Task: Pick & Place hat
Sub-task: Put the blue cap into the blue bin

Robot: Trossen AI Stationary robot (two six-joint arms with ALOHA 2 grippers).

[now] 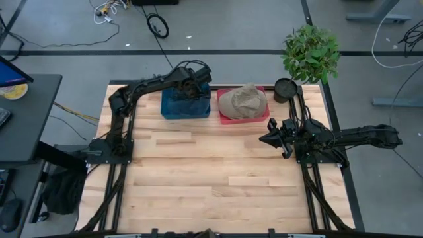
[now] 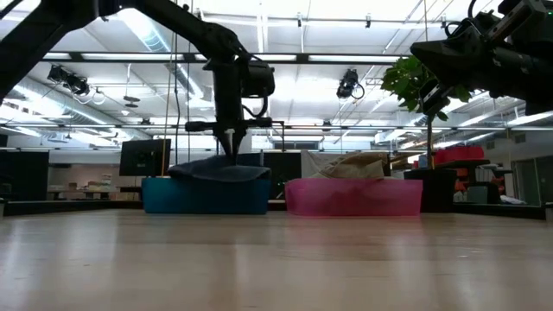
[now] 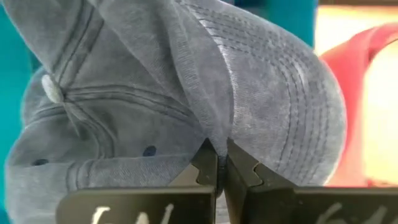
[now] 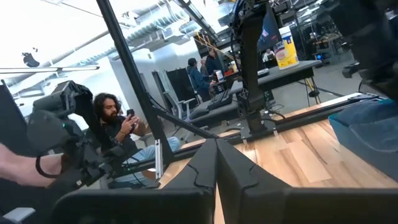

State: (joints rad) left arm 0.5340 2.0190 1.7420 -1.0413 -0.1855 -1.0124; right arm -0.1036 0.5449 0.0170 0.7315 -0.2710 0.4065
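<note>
Nearest to your side, the wooden table (image 1: pixel 218 172) was bare, and the right gripper (image 1: pixel 272 138) waited above its right part, with its 2 fingers pressed together and nothing between them. I think you parked it there so it did not block the bins.

Farther back, 2 bins stood side by side at the far edge: the blue bin (image 1: pixel 185 106) on the left and the pink bin (image 1: pixel 228 116) on the right. A tan hat (image 1: pixel 243 100) lay in the pink one, untouched.

The left gripper (image 3: pixel 219 167) was over the blue bin, and its fingers were closed tight on a fold of the grey hat (image 3: pixel 186 93) (near the brim, as the wrist view showed). The hat hung low at the rim of the bin, so I judged that the placing was near, but whether it rested inside I could not tell.
</note>
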